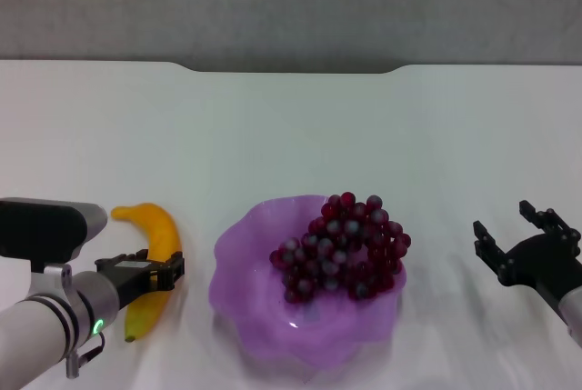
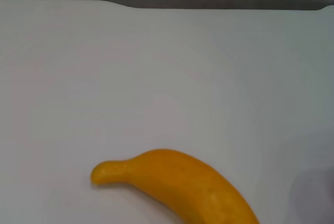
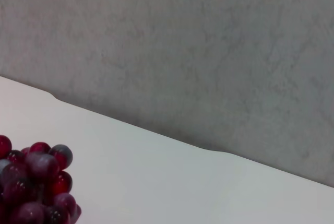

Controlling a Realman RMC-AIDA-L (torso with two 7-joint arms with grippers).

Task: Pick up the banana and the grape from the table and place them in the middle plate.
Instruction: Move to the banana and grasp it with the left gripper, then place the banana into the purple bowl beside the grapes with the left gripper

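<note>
Left gripper (image 1: 155, 272) sits nearest, low at the near-left of the table (image 1: 291, 126), fingers straddling the middle of the banana (image 1: 155, 254). Whether the jaws actually pinch the fruit I cannot tell; the banana appears to lie flat on the table, stem end pointing away and left, dark tip toward the near edge. The left wrist view shows only the stem half of the banana on bare white surface.

The grape (image 1: 341, 246) is already in the middle plate (image 1: 245, 295), piled toward its far-right side, so the banana is the remaining item (roughly halfway, by my read).

Step in hand: grasp and lift the banana. Doing it well likely means closing at the thick middle so the glossy curve doesn't roll or pivot, then lifting high enough to clear the wavy rim before moving right. Best drop spot looks like the near-left part of the plate, where purple floor is bare.

Room: the banana lies just beside the plate's left rim, with a small gap. Open table beyond and left. Near edge is close, so little slack there.

Right gripper (image 1: 514, 235) hovers well right of the plate, jaws spread wide, holding nothing.
</note>
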